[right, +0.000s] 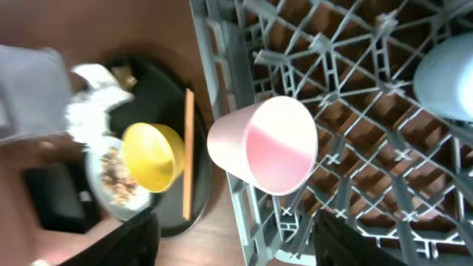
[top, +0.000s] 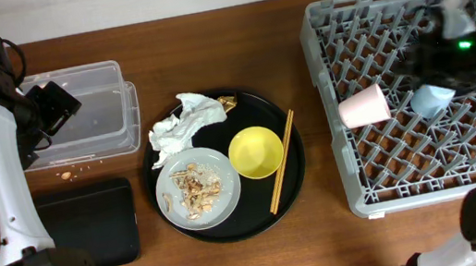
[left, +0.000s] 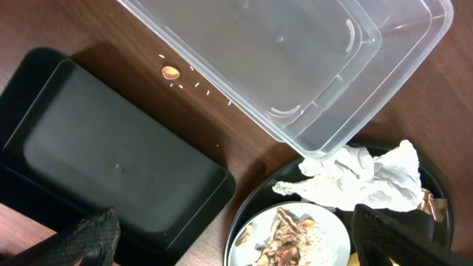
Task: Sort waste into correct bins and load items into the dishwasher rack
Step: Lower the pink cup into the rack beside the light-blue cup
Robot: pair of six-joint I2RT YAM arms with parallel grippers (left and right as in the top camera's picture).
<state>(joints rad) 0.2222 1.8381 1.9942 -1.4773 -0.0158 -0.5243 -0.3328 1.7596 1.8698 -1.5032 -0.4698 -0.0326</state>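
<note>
The pink cup (right: 266, 144) lies on its side at the left edge of the grey dishwasher rack (top: 412, 174), with the light-blue cup (top: 432, 99) to its right. My right gripper (right: 236, 247) hovers over the rack, open and empty, and the pink cup is clear of its fingers. My left gripper (left: 240, 244) is open above the clear tub. The crumpled tissue (left: 362, 177), a gold-brown wrapper (top: 227, 103), the yellow bowl (top: 255, 151) and the chopsticks (top: 281, 162) rest on the round tray.
The clear tub (top: 86, 112) stands at the back left, with a few crumbs (left: 170, 72) on the table beside it. The round black tray (top: 297, 190) sits between the bins and the rack.
</note>
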